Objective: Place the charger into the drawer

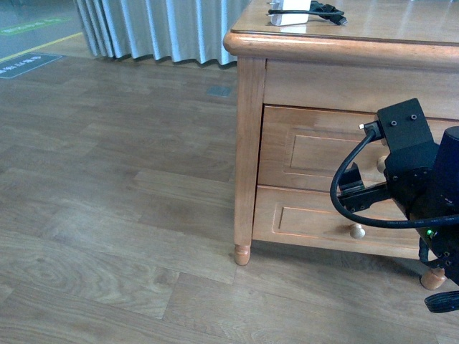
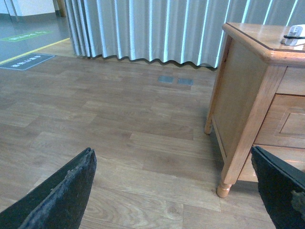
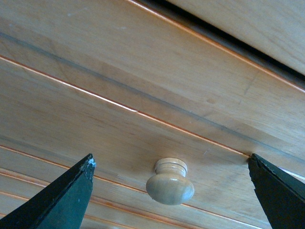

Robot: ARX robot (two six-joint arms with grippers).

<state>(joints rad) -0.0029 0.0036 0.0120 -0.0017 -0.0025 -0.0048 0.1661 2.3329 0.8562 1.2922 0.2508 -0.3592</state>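
Cabinet [image 1: 247, 143] fills 1-to-4 o'clock of frame. Charger [image 1: 294, 13] on cabinet top at 1 o'clock, black cable bundled at its 3 o'clock side. Drawer [image 1: 308, 147] closed. Right arm [image 1: 416, 179] at 4 o'clock, in front of drawer. Lower drawer [image 1: 301, 218] closed. Curtain [image 1: 158, 29] at 11 o'clock.

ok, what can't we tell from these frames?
charger: front view, cut by the top edge; left wrist view, tiny at the frame edge.
drawer inside: shut, hidden in every view.
knob: front view, mostly behind the right arm.
left end effector: absent from front view.
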